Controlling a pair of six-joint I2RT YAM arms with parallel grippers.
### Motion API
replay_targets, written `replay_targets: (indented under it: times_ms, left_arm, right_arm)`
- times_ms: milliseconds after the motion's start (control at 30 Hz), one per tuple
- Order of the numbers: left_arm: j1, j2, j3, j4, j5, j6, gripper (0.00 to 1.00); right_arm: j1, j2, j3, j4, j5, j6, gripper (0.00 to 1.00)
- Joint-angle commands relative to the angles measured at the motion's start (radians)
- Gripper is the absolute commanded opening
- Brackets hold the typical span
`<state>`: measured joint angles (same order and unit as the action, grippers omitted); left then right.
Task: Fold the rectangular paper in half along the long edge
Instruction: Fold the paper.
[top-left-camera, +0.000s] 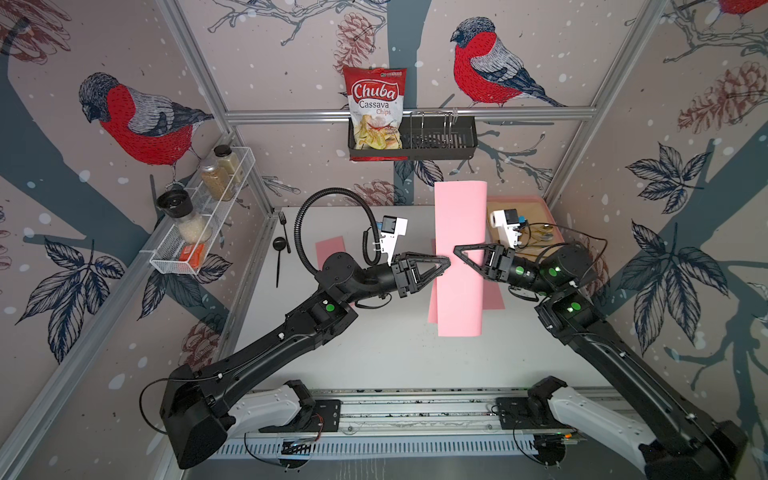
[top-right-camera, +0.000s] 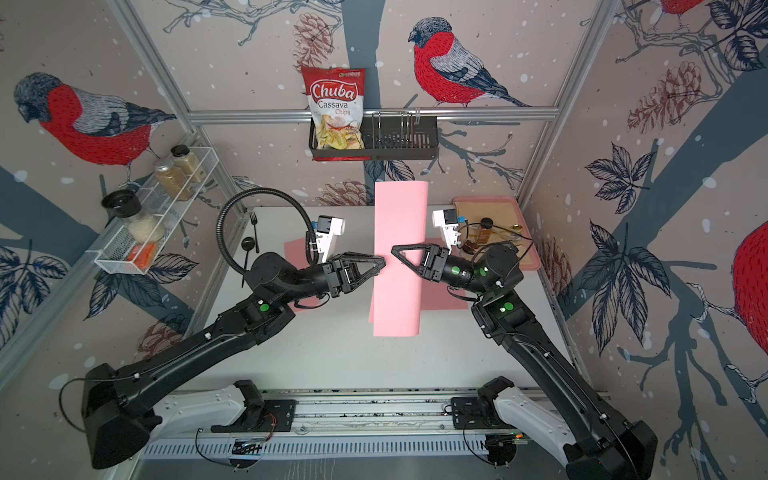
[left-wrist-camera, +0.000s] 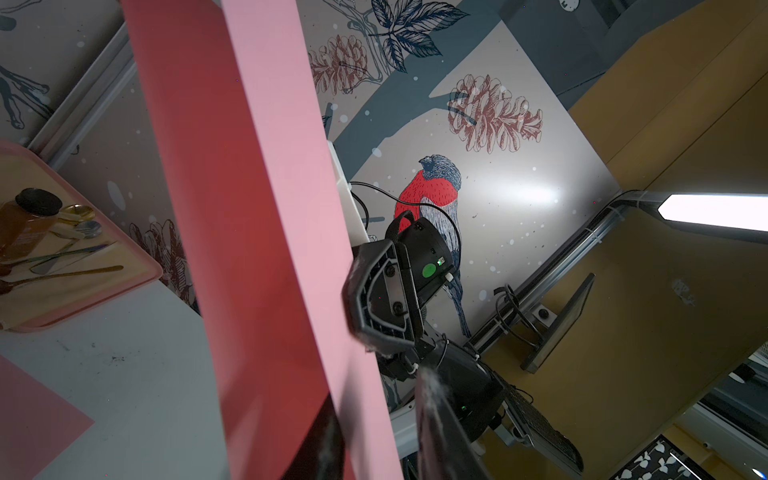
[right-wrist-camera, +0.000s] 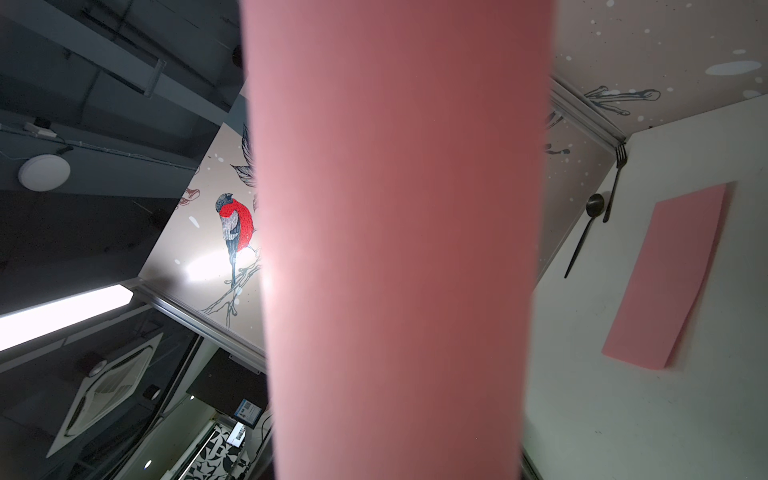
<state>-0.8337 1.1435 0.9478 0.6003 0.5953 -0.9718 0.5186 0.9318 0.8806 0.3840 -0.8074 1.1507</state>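
Note:
The pink rectangular paper (top-left-camera: 459, 224) (top-right-camera: 399, 224) hangs above the table, bent over lengthwise into a loose loop, its long axis running from front to back. My right gripper (top-left-camera: 457, 250) (top-right-camera: 394, 250) reaches in from the right and is shut on the paper near its middle. The paper (right-wrist-camera: 395, 249) fills the middle of the right wrist view and hides those jaws. My left gripper (top-left-camera: 448, 262) (top-right-camera: 383, 262) is at the paper's left side and is nearly shut. In the left wrist view one of its fingers (left-wrist-camera: 436, 419) stands clear of the paper (left-wrist-camera: 249, 208); the other sits behind a layer.
Two more pink sheets lie on the white table, one at the left (top-left-camera: 330, 251) and one under the held paper (top-left-camera: 494, 291). A pink tray (top-left-camera: 536, 212) with a jar and cutlery sits back right. A black fork (top-left-camera: 284, 230) and spoon (top-left-camera: 279, 249) lie back left.

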Motion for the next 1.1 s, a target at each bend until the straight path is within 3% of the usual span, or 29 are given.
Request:
replay_targets:
  times_ms: [0,133,233,533,833,1067]
  left_arm:
    - [-0.009,0.003,0.008,0.045,0.001,-0.004,0.24]
    - [-0.013,0.002,0.007,0.039,0.002,0.002,0.08]
    - [-0.013,-0.002,0.012,0.027,0.0,0.01,0.02]
    - [-0.013,0.003,0.02,0.017,0.002,0.018,0.0]
    - [-0.013,0.011,0.02,0.019,0.001,0.018,0.03]
    - [-0.012,0.018,0.013,0.033,0.003,0.012,0.03]
  right_arm:
    - [0.001,0.002,0.009,0.031,0.012,-0.016,0.44]
    - [-0.001,0.006,0.017,0.018,0.0,-0.027,0.44]
    - [-0.006,0.003,0.02,0.005,-0.025,-0.039,0.45]
    - [-0.02,-0.011,0.068,-0.14,-0.078,-0.134,0.47]
    - [-0.022,-0.011,0.072,-0.117,-0.093,-0.114,0.53]
    - [-0.02,-0.018,0.057,-0.078,-0.078,-0.09,0.49]
